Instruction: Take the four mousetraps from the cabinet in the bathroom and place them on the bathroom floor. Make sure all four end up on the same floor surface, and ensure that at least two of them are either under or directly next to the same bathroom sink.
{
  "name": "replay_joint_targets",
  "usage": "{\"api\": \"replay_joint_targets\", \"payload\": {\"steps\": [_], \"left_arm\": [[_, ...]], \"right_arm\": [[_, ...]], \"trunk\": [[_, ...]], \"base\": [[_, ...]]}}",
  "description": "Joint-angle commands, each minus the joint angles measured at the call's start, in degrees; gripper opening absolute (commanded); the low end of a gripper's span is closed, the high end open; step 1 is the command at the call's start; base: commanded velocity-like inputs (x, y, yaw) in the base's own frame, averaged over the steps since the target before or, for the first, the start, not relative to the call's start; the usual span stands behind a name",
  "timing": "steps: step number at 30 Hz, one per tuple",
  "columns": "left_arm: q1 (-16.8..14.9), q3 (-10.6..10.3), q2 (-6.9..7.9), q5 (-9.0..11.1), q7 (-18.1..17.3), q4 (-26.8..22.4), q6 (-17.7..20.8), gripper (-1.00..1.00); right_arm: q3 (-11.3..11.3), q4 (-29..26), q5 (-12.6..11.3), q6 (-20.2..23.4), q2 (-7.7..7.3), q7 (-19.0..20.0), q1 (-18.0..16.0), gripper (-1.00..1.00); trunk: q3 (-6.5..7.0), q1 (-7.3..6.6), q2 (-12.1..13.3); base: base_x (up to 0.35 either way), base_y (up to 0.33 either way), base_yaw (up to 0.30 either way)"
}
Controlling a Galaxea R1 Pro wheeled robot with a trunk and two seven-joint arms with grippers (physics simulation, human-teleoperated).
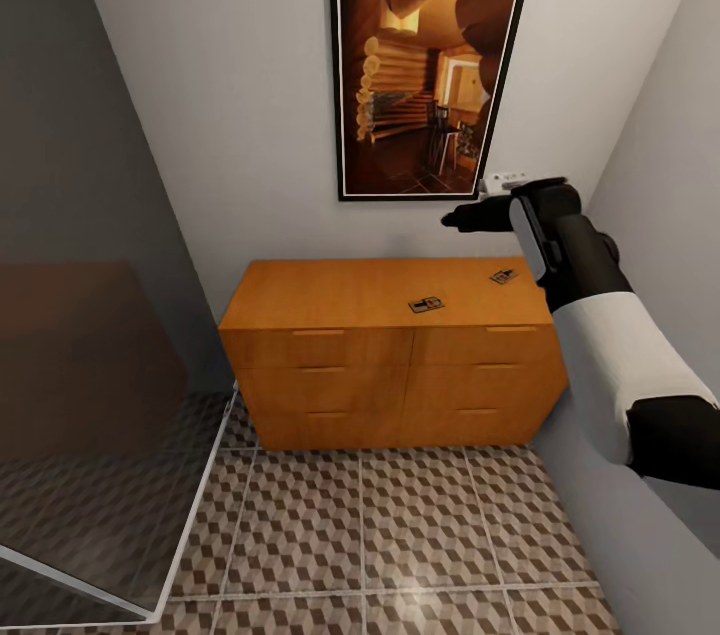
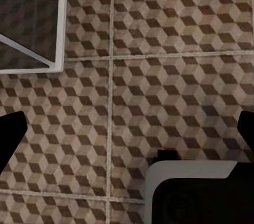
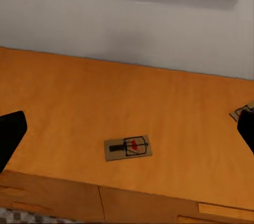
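Right claw (image 1: 452, 216) spread above two mousetraps (image 3: 128, 148) atop cabinet (image 1: 330, 290).

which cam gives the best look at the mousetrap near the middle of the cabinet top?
Right wrist view: the mousetrap lies centred and large on the cabinet, with its wire bar and red mark legible. Head view shows the same mousetrap small and dim, detail unreadable. Left wrist view looks down at the bathroom floor.

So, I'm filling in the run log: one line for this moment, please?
stage: reaching | right hand: open, above cabinet top | mousetraps on top: one central, one at right | left hand: open, over bathroom floor
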Motion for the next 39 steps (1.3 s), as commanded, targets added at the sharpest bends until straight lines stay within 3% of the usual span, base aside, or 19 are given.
{"api": "replay_joint_targets", "payload": {"steps": [1,4,5,8,15,23,26,32,33,39], "left_arm": [[-0.02,-0.5,0.0,0.12,0.39,-0.02,-0.09,1.0],[-0.02,-0.5,-0.01,0.12,0.39,-0.02,-0.09,1.0],[-0.02,-0.5,-0.01,0.12,0.39,-0.02,-0.09,1.0],[-0.02,-0.5,-0.01,0.12,0.39,-0.02,-0.09,1.0],[-0.02,-0.51,-0.01,0.12,0.39,-0.02,-0.09,1.0],[-0.02,-0.57,-0.01,0.12,0.39,-0.02,-0.09,1.0],[-0.02,-0.58,-0.01,0.12,0.39,0.01,-0.06,1.0],[-0.02,-0.58,-0.04,0.09,0.35,0.67,-0.05,1.0],[-0.02,-0.58,-0.06,0.07,0.33,0.86,-0.05,1.0],[-0.02,-0.58,-0.09,0.04,0.31,1.18,-0.09,1.0]], "right_arm": [[0.46,0.03,0.0,0.21,-0.14,2.01,-0.08,1.0],[1.73,0.14,0.13,0.16,-0.37,8.53,-0.11,1.0],[2.91,0.19,0.36,0.06,-0.68,13.21,-0.13,1.0],[5.24,0.22,1.19,-0.57,-1.57,20.2,-0.14,1.0],[10.49,0.26,3.56,-5.63,-5.36,35.06,-0.15,1.0],[12.31,0.24,5.52,-12.0,-9.15,50.63,-0.15,1.0],[12.47,0.25,6.78,-14.85,-10.07,54.66,-0.15,1.0],[12.95,0.26,10.05,-20.6,-10.87,63.37,-0.15,1.0],[13.46,0.26,11.47,-22.15,-10.97,66.28,-0.15,1.0],[15.75,0.38,15.37,-29.61,-11.0,75.01,-0.15,1.0]], "trunk": [[-0.11,0.03,-0.11],[-0.11,0.03,-0.11],[-0.11,0.03,-0.11],[-0.11,0.03,-0.11],[-0.11,0.03,-0.11],[-0.11,0.03,-0.11],[-0.11,0.03,-0.11],[-0.11,0.03,-0.11],[-0.11,0.03,-0.11],[-0.11,0.03,-0.11]], "base": [[0.0,0.0,0.0],[0.0,0.0,0.0],[0.0,0.0,0.0],[0.0,0.0,0.0],[0.0,0.0,0.0],[0.0,0.0,0.0],[0.0,0.0,0.0],[0.0,0.0,0.0],[0.0,0.0,0.0],[0.0,0.0,0.0]]}}
